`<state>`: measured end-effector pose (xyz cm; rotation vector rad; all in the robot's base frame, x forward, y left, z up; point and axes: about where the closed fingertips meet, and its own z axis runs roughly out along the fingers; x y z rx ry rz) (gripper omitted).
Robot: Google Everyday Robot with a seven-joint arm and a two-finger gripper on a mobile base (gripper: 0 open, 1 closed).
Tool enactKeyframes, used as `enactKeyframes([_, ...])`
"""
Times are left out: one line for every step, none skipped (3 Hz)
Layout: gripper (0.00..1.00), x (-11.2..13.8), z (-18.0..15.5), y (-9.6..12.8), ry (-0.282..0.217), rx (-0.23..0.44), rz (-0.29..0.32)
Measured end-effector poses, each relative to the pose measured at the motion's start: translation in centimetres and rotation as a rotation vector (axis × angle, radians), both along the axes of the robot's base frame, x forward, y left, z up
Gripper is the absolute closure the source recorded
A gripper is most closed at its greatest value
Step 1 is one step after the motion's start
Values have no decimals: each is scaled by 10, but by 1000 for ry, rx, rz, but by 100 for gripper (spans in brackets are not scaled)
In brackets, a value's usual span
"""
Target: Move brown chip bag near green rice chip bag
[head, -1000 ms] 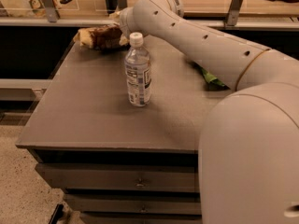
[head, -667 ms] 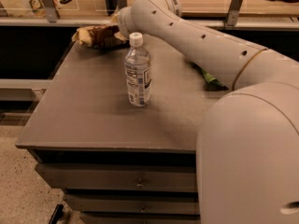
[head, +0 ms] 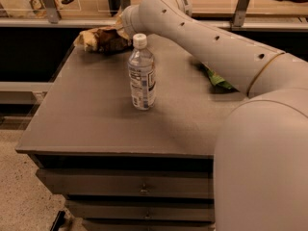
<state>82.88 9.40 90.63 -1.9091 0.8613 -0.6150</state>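
Observation:
The brown chip bag [head: 102, 38] lies crumpled at the far left corner of the grey table [head: 86, 114], its tan end pointing left. My gripper [head: 120, 27] is at the bag's right end, mostly hidden behind my own wrist, so its hold on the bag cannot be made out. The green rice chip bag [head: 219, 79] lies on the right side of the table. Only a small bright green corner shows from under my arm [head: 202, 37], which crosses the table from the right.
A clear water bottle [head: 142, 73] with a white cap stands upright mid-table, between the two bags and just in front of my arm. A counter with metal posts [head: 48, 1] runs behind the table. Drawers [head: 139, 189] sit below the table's front edge.

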Motion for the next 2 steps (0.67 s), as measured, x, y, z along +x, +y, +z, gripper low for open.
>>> enactKeyframes([100,-4,4,-18,-11,-6,-27])
enactKeyframes([100,-8,10,-47,-16,4,-90])
